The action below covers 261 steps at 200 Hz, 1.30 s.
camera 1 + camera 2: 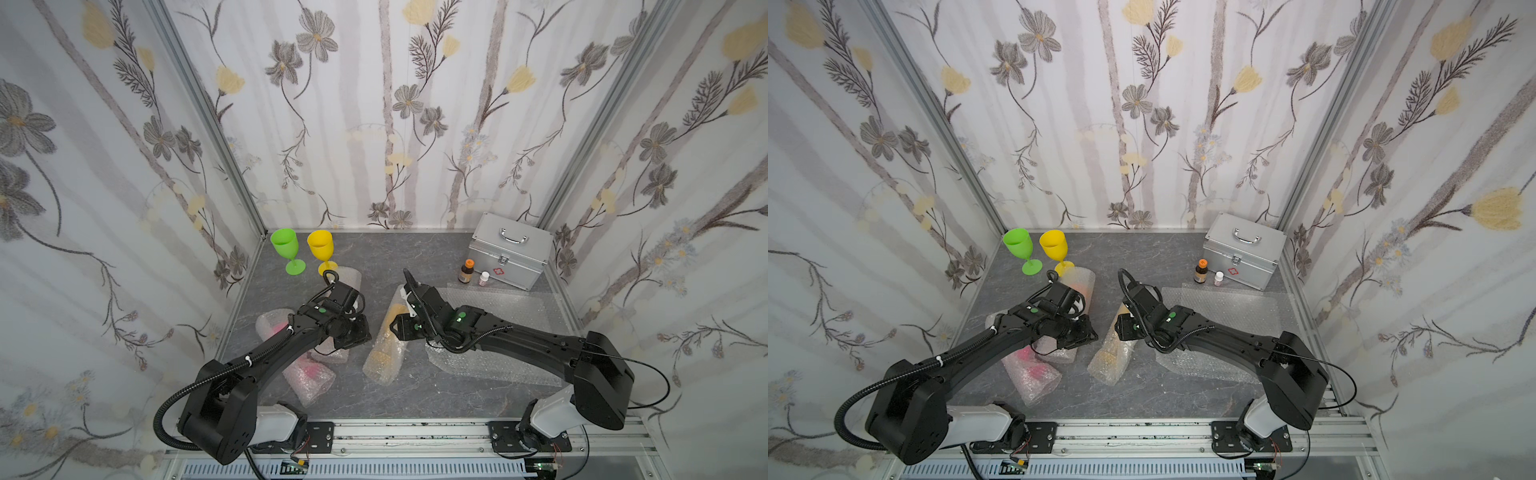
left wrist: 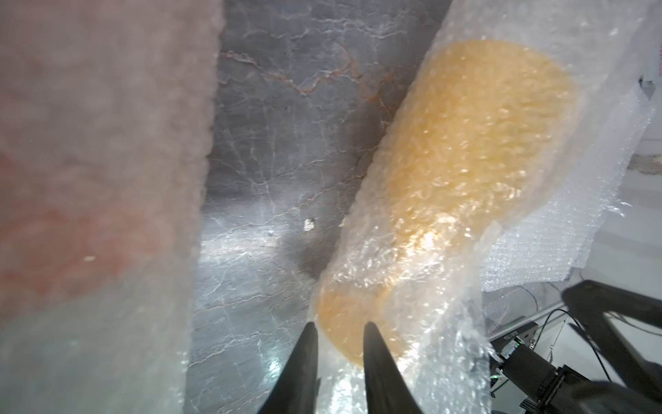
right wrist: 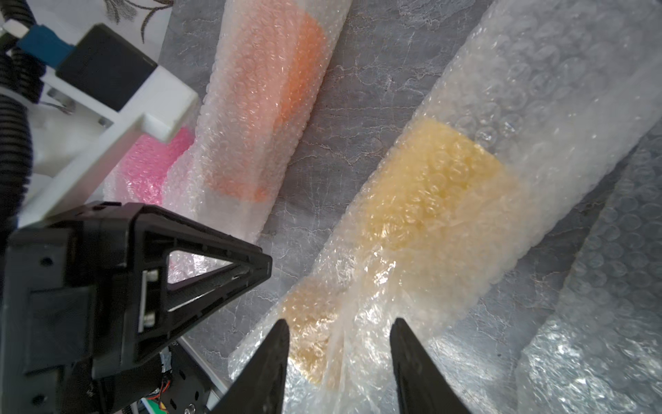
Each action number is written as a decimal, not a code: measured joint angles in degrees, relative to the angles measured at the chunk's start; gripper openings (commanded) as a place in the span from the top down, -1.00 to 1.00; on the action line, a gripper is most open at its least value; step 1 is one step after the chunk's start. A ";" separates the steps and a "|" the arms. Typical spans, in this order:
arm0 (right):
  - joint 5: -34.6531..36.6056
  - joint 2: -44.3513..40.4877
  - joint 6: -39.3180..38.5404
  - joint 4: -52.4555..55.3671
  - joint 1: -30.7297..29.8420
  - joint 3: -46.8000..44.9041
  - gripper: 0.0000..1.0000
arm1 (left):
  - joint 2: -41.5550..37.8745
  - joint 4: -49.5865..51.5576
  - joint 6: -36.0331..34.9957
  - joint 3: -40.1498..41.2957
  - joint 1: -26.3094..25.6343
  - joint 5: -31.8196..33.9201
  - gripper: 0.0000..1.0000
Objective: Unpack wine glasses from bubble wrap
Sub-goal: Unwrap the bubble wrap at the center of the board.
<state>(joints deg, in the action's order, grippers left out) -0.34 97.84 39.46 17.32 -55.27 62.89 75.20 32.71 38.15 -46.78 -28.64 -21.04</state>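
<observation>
Left wrist view: the left gripper (image 2: 342, 328) has its fingers a narrow gap apart. The foot end of the amber goblet (image 2: 465, 143), inside its bubble-wrap roll (image 2: 447, 322), lies beyond the fingertips, not in that gap. The tips do not press the film. In the right wrist view the right gripper (image 3: 340, 322) has its fingers wide apart, straddling the same foot end without squeezing it. Past both pairs of fingers the roll runs on to a clear, empty end. Beyond the left fingers lie the orange goblet (image 3: 279, 89) and the pink goblet (image 3: 157, 161), both wrapped. Farther off, in both top views, the green goblet (image 1: 286, 245) and yellow goblet (image 1: 321, 247) stand bare and upright.

The step looks like opening the amber roll. One gripper should pinch only the loose film edge, never the goblet, while the other steadies the bowl through the wrap. Then the film should be peeled slowly across the roll, so the goblet rolls out rather than drags, and kept clear of the orange roll alongside.
</observation>
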 measured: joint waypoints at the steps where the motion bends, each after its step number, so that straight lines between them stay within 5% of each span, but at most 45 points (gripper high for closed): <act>1: 0.22 0.15 0.00 0.17 -0.11 0.20 0.05 | -0.09 -0.02 0.02 0.15 0.02 -0.02 0.49; 78: 5.86 8.79 0.00 9.49 -4.74 9.31 0.10 | -1.07 -5.20 1.29 4.02 0.76 -2.56 0.47; 166: 7.96 8.17 0.37 12.76 -4.66 5.42 0.73 | 0.24 -9.38 3.45 2.75 0.83 -6.34 0.45; 261: 8.02 2.73 -3.37 9.68 -2.93 0.20 0.91 | 6.21 -15.58 5.79 1.53 -0.24 -12.20 -0.12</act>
<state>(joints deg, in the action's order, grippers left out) 7.68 100.57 36.10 27.00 -58.19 63.09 81.41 17.12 43.94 -45.25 -28.88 -33.23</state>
